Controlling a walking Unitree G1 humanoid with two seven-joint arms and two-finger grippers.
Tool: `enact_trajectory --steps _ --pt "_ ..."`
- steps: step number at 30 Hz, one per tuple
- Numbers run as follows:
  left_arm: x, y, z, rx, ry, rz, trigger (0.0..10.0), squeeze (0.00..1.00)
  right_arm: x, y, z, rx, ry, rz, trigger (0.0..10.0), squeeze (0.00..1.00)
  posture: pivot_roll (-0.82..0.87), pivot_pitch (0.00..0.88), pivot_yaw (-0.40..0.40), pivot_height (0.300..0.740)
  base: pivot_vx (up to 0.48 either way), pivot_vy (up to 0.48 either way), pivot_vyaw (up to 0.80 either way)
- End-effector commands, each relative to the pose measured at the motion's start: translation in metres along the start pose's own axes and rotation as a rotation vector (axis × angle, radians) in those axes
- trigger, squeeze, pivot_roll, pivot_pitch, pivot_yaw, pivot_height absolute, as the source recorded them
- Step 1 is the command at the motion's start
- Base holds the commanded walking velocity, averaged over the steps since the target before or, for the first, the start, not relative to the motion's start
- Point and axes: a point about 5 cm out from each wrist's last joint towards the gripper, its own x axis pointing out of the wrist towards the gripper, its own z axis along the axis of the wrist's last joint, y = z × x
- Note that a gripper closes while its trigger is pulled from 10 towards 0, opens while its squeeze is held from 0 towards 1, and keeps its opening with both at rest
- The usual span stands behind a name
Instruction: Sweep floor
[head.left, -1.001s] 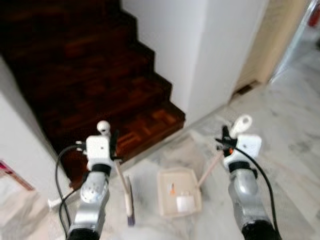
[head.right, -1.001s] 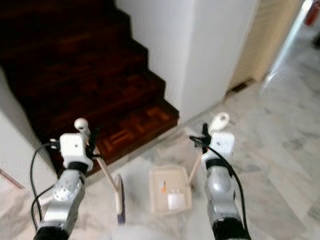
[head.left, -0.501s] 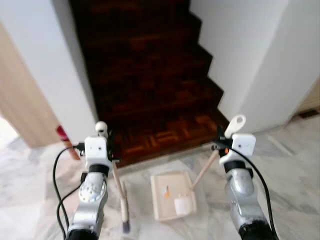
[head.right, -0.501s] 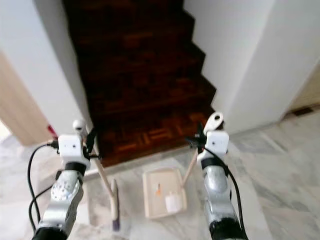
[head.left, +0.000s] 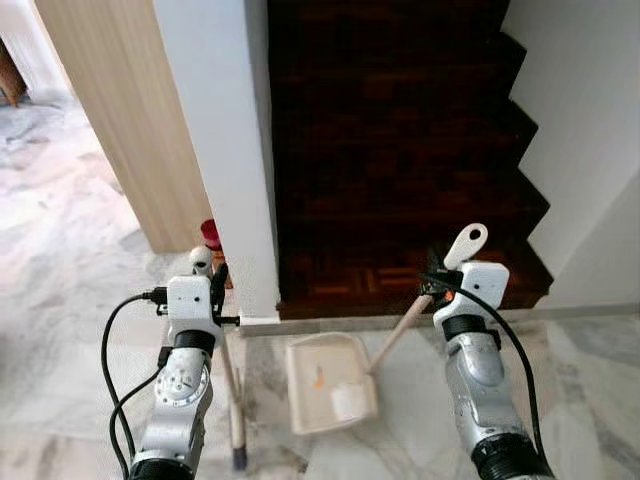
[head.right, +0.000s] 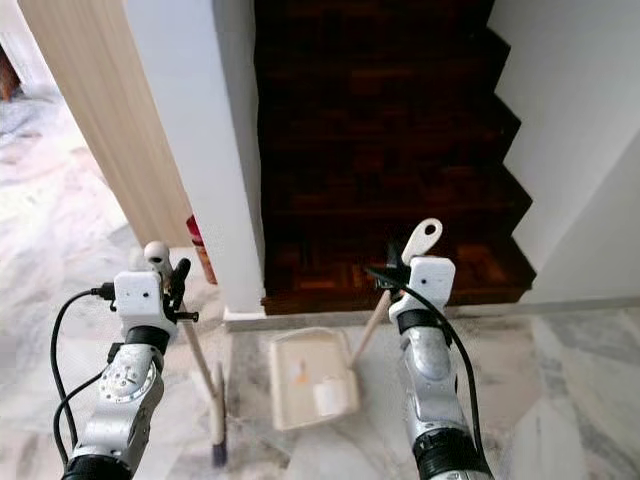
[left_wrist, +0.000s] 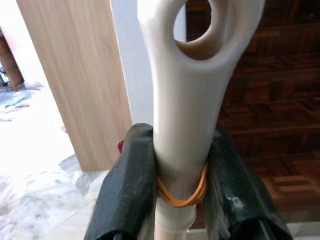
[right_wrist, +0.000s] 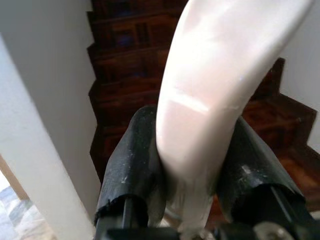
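My left gripper (head.left: 213, 287) is shut on the pale handle of a broom (left_wrist: 192, 115), just below the handle's hanging hole and above an orange rubber band. The broom's shaft runs down to its head (head.left: 238, 445) on the marble floor. The cream handle of a dustpan (right_wrist: 210, 100) is clamped in my shut right gripper (head.left: 438, 281). The dustpan's tray (head.left: 300, 360) rests on the floor between my arms, in front of the bottom stair. A white scrap (head.left: 349, 401) and a small orange bit (head.left: 319, 376) lie in the tray.
A dark wooden staircase (head.left: 400, 150) rises straight ahead. A white pillar (head.left: 225, 150) stands at its left, with a red object (head.left: 210, 232) at its foot and a light wood panel (head.left: 120, 120) beyond. A white wall (head.left: 590, 120) closes the right side.
The camera has swung left, so the stairs now sit to the right and the pillar and wood panel have come into view. Both grippers keep their hold on broom and dustpan.
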Motion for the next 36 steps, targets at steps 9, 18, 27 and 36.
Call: enact_trajectory --steps 9,18,27,36 --pt "0.0046 0.0014 0.0113 -0.005 -0.047 0.006 10.0 0.0 0.0048 -0.0002 0.005 0.01 -0.007 0.009 10.0 0.0 0.12 0.0 -0.001 0.74 0.0 0.323 0.0" --pt "0.0041 0.0009 0.0108 -0.009 -0.042 0.003 10.0 0.0 0.0039 0.0012 0.0034 0.005 0.004 0.021 10.0 0.0 0.12 0.0 0.0 0.74 0.0 0.32 0.0" --pt "0.0043 -0.0005 0.0105 -0.012 -0.04 0.003 10.0 0.0 0.0046 0.0026 0.0028 0.009 0.011 0.035 10.0 0.0 0.13 0.0 -0.004 0.74 0.0 0.326 0.0" --pt "0.0041 -0.0006 0.0102 -0.013 -0.037 0.002 10.0 0.0 0.0048 0.0042 0.0019 0.013 0.018 0.043 10.0 0.0 0.13 0.0 -0.002 0.74 0.0 0.324 0.0"
